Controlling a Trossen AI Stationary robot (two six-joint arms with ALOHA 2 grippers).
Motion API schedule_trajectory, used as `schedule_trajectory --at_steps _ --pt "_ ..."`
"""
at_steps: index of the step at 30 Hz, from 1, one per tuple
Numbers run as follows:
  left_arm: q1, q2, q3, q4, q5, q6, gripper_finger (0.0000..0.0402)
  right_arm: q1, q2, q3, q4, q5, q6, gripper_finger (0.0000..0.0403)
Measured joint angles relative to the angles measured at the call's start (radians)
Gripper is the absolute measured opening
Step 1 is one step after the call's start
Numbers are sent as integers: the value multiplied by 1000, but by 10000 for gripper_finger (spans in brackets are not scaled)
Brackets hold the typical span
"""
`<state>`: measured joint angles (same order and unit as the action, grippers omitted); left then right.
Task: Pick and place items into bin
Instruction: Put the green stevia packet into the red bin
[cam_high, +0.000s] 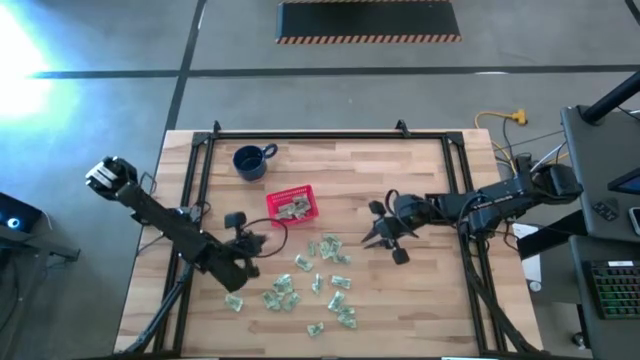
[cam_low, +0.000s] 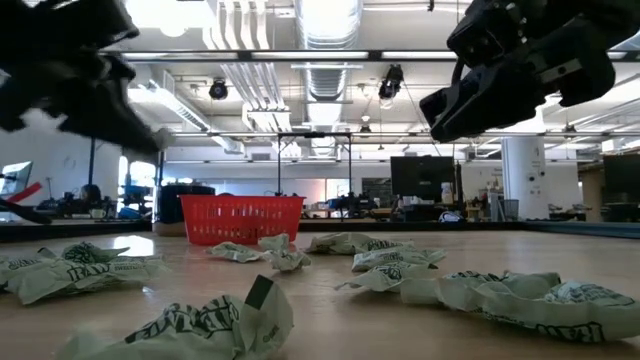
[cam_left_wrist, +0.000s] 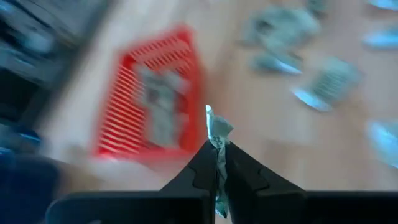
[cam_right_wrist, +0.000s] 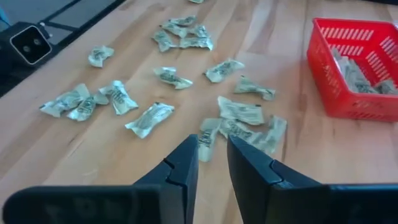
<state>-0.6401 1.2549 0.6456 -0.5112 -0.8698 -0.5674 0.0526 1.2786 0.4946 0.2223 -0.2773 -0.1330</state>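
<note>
While the left claw (cam_left_wrist: 217, 163) pinches one crinkly wrapped piece (cam_left_wrist: 217, 133) between its closed fingers, it hangs just short of the red basket (cam_high: 292, 205), on the side away from the blue mug (cam_high: 251, 161). The basket stands near the middle of the worktop (cam_high: 420, 300) and already holds a few wrapped pieces (cam_right_wrist: 362, 79). Most of the loose wrapped pieces (cam_high: 318, 282) lie scattered on the wood beyond the basket's near side, toward the worktop's front edge, some touching each other in small clumps. The right claw (cam_right_wrist: 212, 154) hovers beside the basket on the side opposite the left arm, just to the right of the nearest clump, its fingers slightly parted and holding nothing. The mug stands apart from the basket, toward the far left corner.
</note>
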Motion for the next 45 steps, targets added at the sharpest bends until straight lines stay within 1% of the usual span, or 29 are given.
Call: schedule_trajectory --at_steps 3,5,8,10,13,16,18,22,25,27,29,33,36,38,40,45 --pt "57 -35 -2 5 -99 96 2 26 2 0 0 42 19 69" --pt "111 -52 -8 16 -113 151 2 35 6 0 2 50 28 68" --pt "204 -62 -15 68 -96 247 1 41 17 -1 1 52 43 68" --pt "263 -62 -15 114 -53 329 1 41 28 0 5 52 53 68" --pt "347 -53 -15 217 50 468 1 41 49 0 5 68 56 68" --pt "428 -43 -15 305 153 571 1 41 75 0 17 71 69 70" --pt "479 -36 -15 327 197 604 1 41 93 0 33 71 76 70" --pt "566 -31 -15 329 227 609 2 41 127 4 53 71 74 68" --pt "618 -31 -15 331 337 632 16 41 156 10 99 93 74 70" --pt "639 -31 -15 332 383 635 39 41 183 17 127 144 69 76" --pt "647 -31 -15 332 392 635 68 41 216 34 135 175 52 83" --pt "647 -31 -15 346 394 634 130 35 297 83 170 176 34 103" --pt "645 -32 -12 344 402 627 163 25 376 135 194 186 22 116" --pt "638 -44 -8 344 433 614 177 17 428 174 191 204 18 123" --pt "627 -61 -4 345 471 600 183 4 478 216 182 206 17 127" --pt "571 -110 -7 331 490 565 185 -36 539 260 175 207 30 132"
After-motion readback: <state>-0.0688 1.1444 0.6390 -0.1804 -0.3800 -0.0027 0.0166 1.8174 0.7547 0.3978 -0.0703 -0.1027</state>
